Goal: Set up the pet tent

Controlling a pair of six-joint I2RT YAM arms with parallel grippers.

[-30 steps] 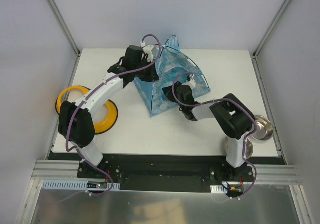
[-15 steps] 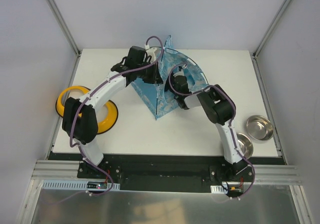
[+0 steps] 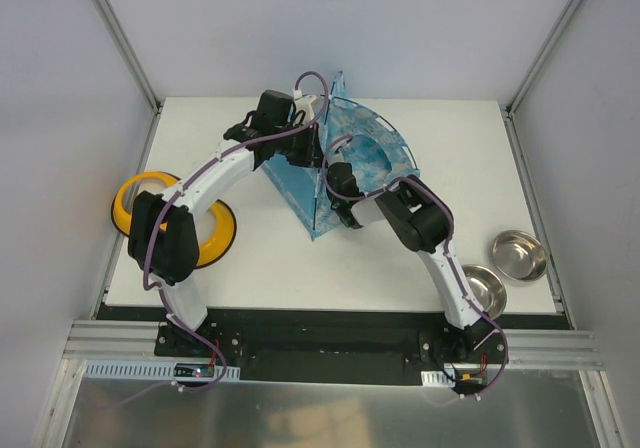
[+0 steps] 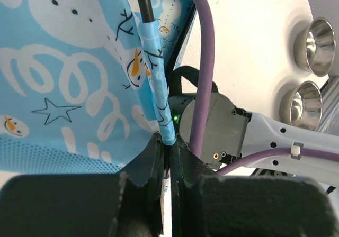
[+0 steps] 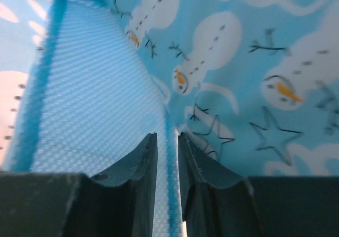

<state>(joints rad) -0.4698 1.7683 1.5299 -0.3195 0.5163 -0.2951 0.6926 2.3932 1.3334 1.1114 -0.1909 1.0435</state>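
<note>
The pet tent (image 3: 372, 155), light blue with snowmen and stars, stands half raised at the table's back middle. My left gripper (image 3: 313, 148) is at its left edge. In the left wrist view that gripper (image 4: 169, 142) is shut on the blue-sleeved black pole (image 4: 151, 46) of the pet tent (image 4: 63, 73). My right gripper (image 3: 338, 176) reaches into the tent from the front. In the right wrist view its jaws (image 5: 167, 137) stand a little apart, astride a blue seam (image 5: 170, 168) between the mesh panel (image 5: 95, 99) and the printed fabric (image 5: 254, 89).
A yellow double bowl (image 3: 140, 193) lies at the table's left edge, partly under the left arm. Two steel bowls (image 3: 519, 255) (image 3: 480, 288) sit at the front right beside the right arm; the left wrist view shows them too (image 4: 318, 44) (image 4: 304, 105).
My right arm has swung left and pushed its gripper further into the tent, uncovering the second steel bowl. The left gripper has kept its hold and barely moved.
</note>
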